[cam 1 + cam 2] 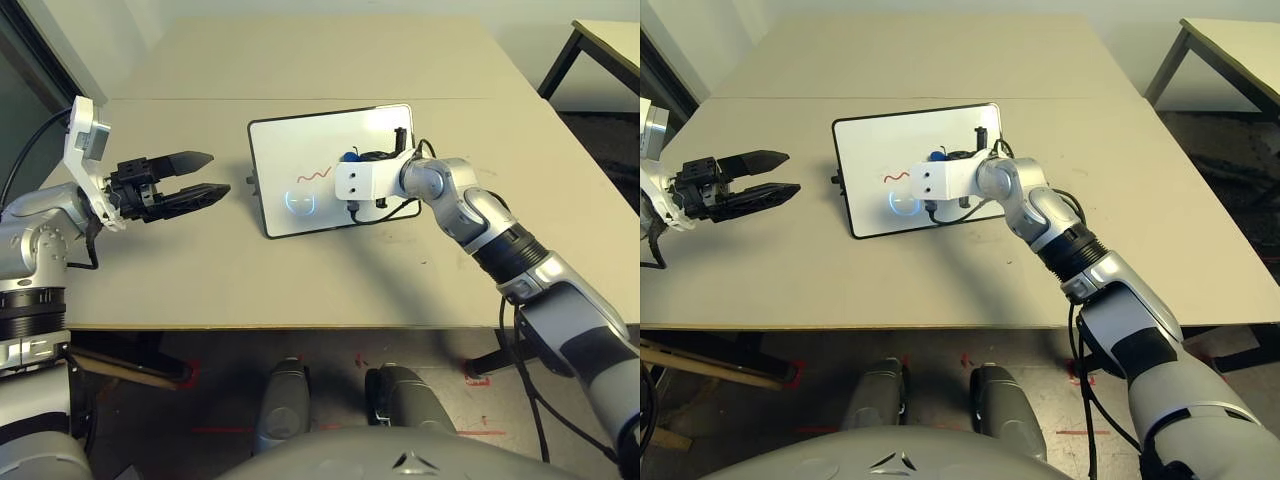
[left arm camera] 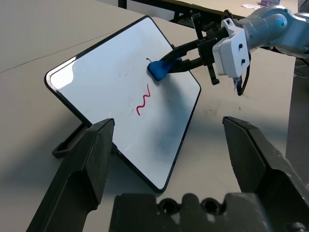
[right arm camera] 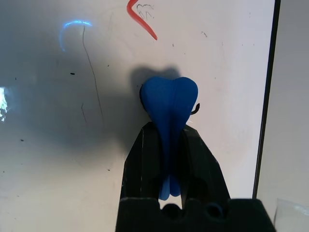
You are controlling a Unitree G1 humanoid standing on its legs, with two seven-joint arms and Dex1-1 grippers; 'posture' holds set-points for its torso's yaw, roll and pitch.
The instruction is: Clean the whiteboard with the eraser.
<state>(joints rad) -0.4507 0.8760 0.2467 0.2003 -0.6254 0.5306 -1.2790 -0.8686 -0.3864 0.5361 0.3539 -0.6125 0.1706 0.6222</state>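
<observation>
The whiteboard (image 1: pixel 290 145) stands propped at a tilt in the middle of the table, with a red squiggle (image 1: pixel 312 175) on its glossy face. My right gripper (image 3: pixel 169 128) is shut on the blue eraser (image 3: pixel 170 101), whose tip touches the board just beside the squiggle, toward the board's right edge. A short black mark (image 3: pixel 195 110) lies next to the eraser's tip. From the left wrist, the eraser (image 2: pixel 159 69) shows pinched between the right fingers. My left gripper (image 1: pixel 218 173) hovers open to the left of the board, pointing at it, holding nothing.
A thin foot (image 2: pixel 72 140) props the board from behind on its left side. A bluish ring of glare (image 1: pixel 300 202) sits low on the board. Another table (image 1: pixel 610 40) stands at the back right. The near table edge (image 1: pixel 300 326) runs in front of the board.
</observation>
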